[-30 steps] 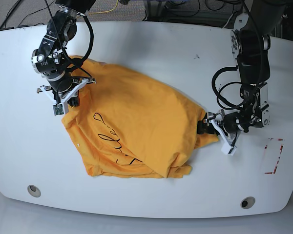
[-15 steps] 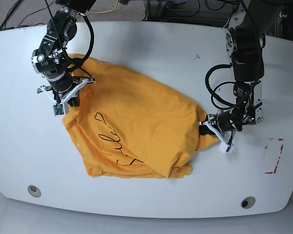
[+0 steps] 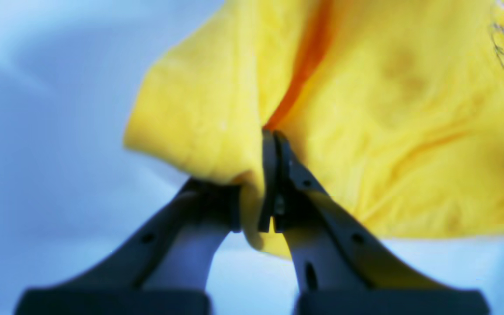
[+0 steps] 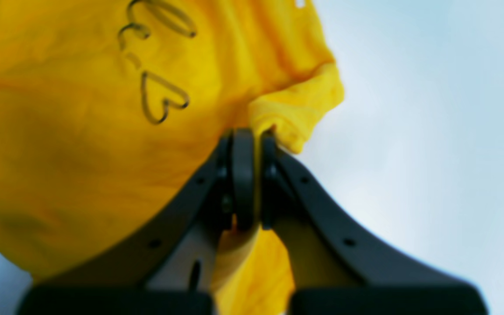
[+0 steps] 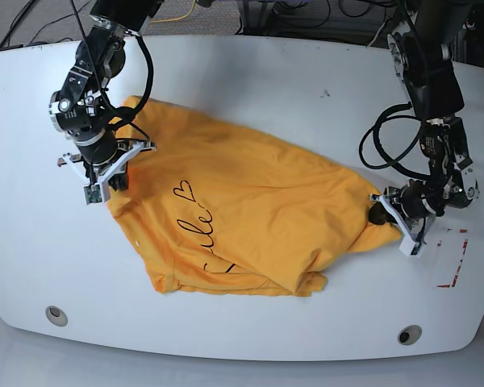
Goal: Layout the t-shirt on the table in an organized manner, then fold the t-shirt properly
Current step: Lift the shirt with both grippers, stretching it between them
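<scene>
We see the t-shirt (image 5: 250, 218) lying crumpled across the middle of the table (image 5: 250, 81), its black lettering (image 5: 198, 230) facing up. Our left gripper (image 5: 377, 214) has its jaws clamped on a bunched edge of the cloth at the base view's right, near the red outline mark (image 5: 452, 258). Our right gripper (image 5: 115, 179) pinches a fold at the opposite end, just beside the heart outline (image 4: 162, 98). 2 grommet holes (image 5: 56, 314) sit along the near edge.

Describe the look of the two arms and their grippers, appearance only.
Both arms are black with silvery-grey joint housings and loose black cable loops. The left gripper and right gripper have dark, tapering fingers dotted with small holes, mounted on white brackets. No sleeves or readable markings show.
</scene>
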`<state>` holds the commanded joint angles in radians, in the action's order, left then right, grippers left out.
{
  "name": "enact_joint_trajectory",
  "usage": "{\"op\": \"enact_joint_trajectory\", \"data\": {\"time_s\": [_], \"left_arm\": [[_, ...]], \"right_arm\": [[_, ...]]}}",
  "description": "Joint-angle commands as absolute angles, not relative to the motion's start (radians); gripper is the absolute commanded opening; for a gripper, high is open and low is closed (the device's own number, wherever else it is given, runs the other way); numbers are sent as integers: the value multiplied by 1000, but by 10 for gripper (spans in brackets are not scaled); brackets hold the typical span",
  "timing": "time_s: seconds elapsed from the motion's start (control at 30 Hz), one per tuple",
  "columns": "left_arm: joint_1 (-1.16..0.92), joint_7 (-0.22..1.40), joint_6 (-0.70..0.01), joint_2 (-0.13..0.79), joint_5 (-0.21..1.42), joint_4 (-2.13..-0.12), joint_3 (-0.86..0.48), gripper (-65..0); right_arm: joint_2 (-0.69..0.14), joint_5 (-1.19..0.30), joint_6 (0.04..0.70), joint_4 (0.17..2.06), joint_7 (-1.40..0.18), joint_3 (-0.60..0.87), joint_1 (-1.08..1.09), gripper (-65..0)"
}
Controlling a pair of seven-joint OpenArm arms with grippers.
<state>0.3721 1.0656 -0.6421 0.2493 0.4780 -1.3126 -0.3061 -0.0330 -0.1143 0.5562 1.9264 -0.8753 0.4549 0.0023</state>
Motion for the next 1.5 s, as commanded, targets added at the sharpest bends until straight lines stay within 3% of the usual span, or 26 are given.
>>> {"op": "enact_joint_trajectory", "data": {"time_s": [0.43,0.93,1.13,1.5], "left_arm": [[556,1287,-661,252,479,-1636,-418,-650],[1046,1372,-648,251,472,-1633,-443,-649],[1182,1388,-572,249,473,-1624,-443,-647],[1405,1345,-570,254,475,-1389,-447,-647]], "right_arm": [[-91,-114,556,1917,-908,452,229,-648],[-206,-116,599,1696,-951,447,677,-648],[-234,-120,599,1581,-978,444,860,-648],[-294,-122,599,1437,-978,323,1124,-648]]}}
